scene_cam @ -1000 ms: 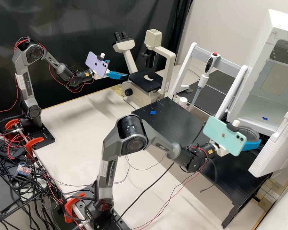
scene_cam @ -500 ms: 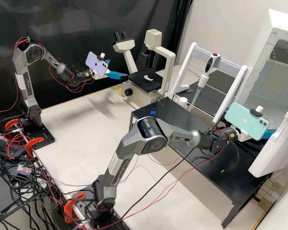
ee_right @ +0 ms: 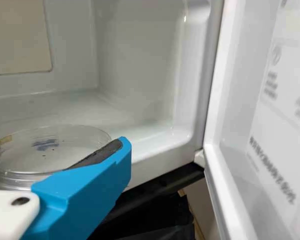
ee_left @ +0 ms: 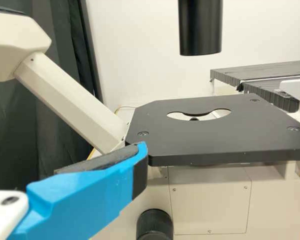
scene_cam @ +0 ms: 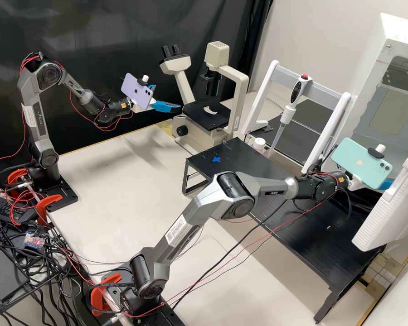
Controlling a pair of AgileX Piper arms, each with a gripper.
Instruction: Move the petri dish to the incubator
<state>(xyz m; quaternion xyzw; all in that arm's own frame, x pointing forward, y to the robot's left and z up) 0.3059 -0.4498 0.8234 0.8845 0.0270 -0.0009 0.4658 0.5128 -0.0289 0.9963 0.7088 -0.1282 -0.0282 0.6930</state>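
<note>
In the high view my right gripper point(scene_cam: 386, 184) is largely behind its green phone, at the mouth of the white incubator point(scene_cam: 371, 81), beside the open door point(scene_cam: 390, 203). The right wrist view shows this gripper point(ee_right: 57, 141) shut on the clear petri dish point(ee_right: 50, 150), which lies roughly level between the fingers, with a bluish mark showing through it. Beyond the dish are the floor and walls of the incubator point(ee_right: 140, 65). My left gripper point(scene_cam: 165, 103) hangs open beside the microscope in the high view; the left wrist view has one finger of this gripper point(ee_left: 67, 165) near the stage.
The incubator's door point(ee_right: 260, 125) stands close beside the right gripper. A black raised platform point(scene_cam: 240, 167) runs below the right forearm. Behind it are a white rack point(scene_cam: 269, 86) with a pipette point(scene_cam: 288, 113) and a small white-capped bottle point(scene_cam: 259, 144). The microscope point(scene_cam: 206, 115) stands farther left.
The right arm has stretched out to the right and slightly upward in the high view, carrying the dish from over the platform to the incubator's opening. The left arm has kept still.
</note>
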